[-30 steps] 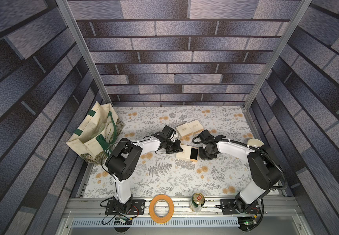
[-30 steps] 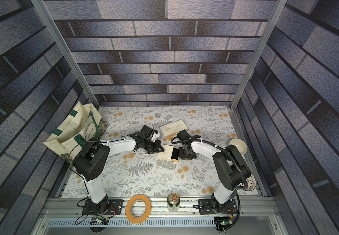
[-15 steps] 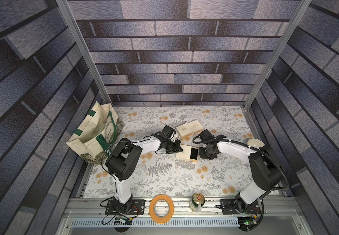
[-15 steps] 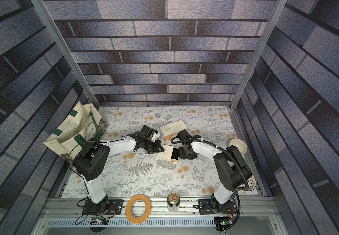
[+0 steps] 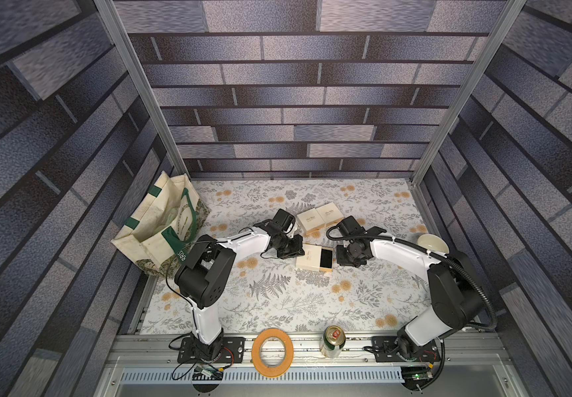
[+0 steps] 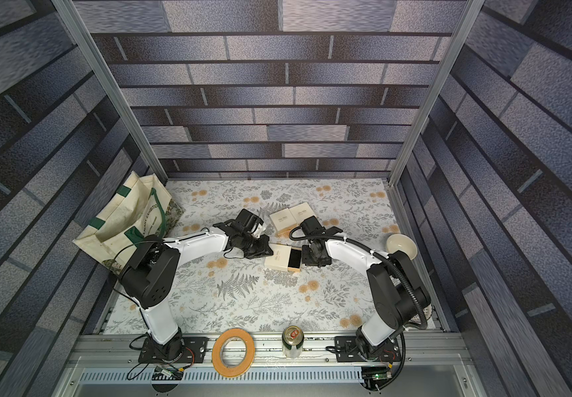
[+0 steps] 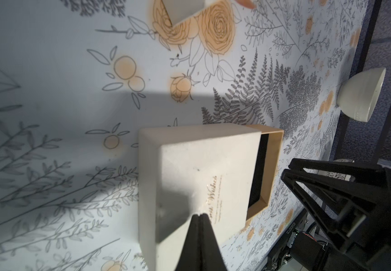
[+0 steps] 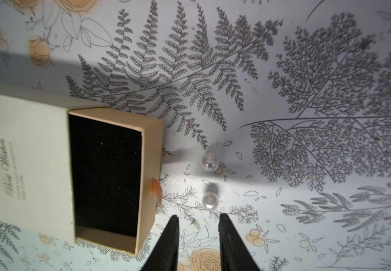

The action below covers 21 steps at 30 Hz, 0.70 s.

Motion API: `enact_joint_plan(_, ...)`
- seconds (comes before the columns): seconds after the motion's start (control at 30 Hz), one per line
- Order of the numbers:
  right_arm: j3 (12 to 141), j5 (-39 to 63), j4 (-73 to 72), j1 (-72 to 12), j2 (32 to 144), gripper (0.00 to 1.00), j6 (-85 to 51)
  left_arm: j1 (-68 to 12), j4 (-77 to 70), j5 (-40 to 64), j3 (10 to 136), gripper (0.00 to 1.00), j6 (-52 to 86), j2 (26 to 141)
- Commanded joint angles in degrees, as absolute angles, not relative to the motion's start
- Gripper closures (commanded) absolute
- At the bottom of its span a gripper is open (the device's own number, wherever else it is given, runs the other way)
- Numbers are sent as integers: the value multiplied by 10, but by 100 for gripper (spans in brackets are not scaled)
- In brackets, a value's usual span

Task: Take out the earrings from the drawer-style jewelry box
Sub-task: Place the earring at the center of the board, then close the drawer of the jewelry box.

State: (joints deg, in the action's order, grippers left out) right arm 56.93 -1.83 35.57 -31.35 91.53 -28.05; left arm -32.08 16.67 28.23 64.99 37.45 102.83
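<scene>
The cream cardboard jewelry box (image 5: 308, 261) has its tan drawer (image 8: 105, 178) slid out rightward, showing black velvety lining. Two round pearly earrings (image 8: 210, 162) lie on the floral cloth (image 8: 307, 164) just right of it. The left gripper (image 7: 199, 214), closed tight, touches the box top. The right gripper (image 8: 198, 215), partly spread, holds nothing near them. Two more cream boxes (image 5: 319, 220) sit just beyond.

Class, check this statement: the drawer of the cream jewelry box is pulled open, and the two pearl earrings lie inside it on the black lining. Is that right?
Not quite. The drawer is pulled open, but its black lining is bare. The two earrings lie outside it on the table, just past the drawer's front. The right wrist view shows this.
</scene>
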Motion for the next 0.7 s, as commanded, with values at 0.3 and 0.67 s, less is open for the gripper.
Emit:
enact_joint_plan(0.3, 588, -1, 343, -312, 926, 69, -289, -257, 211, 239, 593, 99, 345, 960)
enact_joint_plan(0.67, 605, -12, 361, -317, 950, 69, -280, -282, 201, 213, 624, 99, 345, 1011)
